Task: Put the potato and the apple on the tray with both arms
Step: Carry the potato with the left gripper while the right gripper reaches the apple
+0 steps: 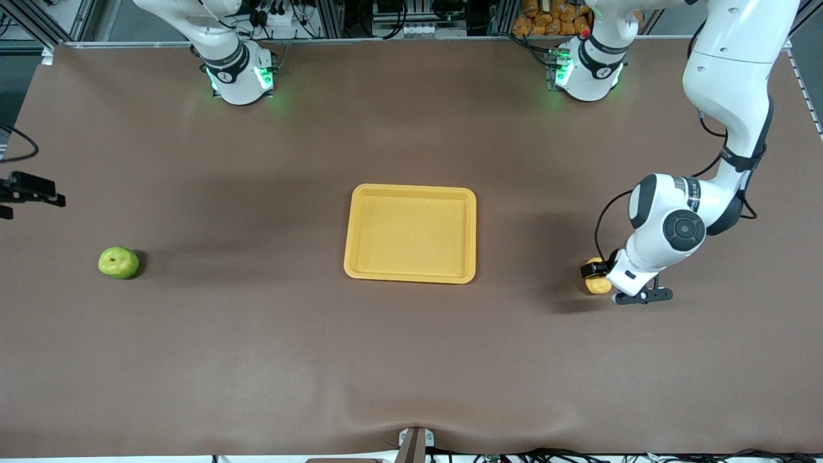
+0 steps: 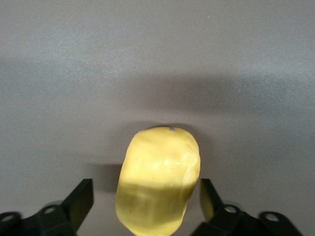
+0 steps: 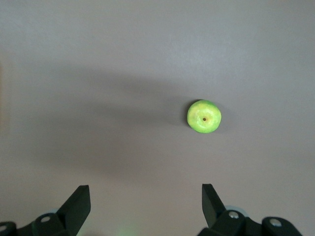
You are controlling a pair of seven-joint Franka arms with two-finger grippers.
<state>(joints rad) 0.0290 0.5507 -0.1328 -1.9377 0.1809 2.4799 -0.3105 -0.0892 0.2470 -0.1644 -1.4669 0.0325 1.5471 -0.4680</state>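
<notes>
The yellow-tan potato (image 1: 599,285) lies on the brown table toward the left arm's end. My left gripper (image 1: 596,275) is down around it, open, with one finger on each side. In the left wrist view the potato (image 2: 160,172) fills the space between the fingers of the left gripper (image 2: 145,201), with a gap on one side. The green apple (image 1: 118,262) lies toward the right arm's end, free. My right gripper (image 3: 146,196) is open and empty, high over the table near the apple (image 3: 204,116). The yellow-orange tray (image 1: 411,193) sits empty mid-table.
A black part of the right hand (image 1: 32,190) shows at the edge of the front view above the table. The two arm bases (image 1: 238,77) (image 1: 588,71) stand along the table's edge farthest from the front camera. Bare brown table lies between each fruit and the tray.
</notes>
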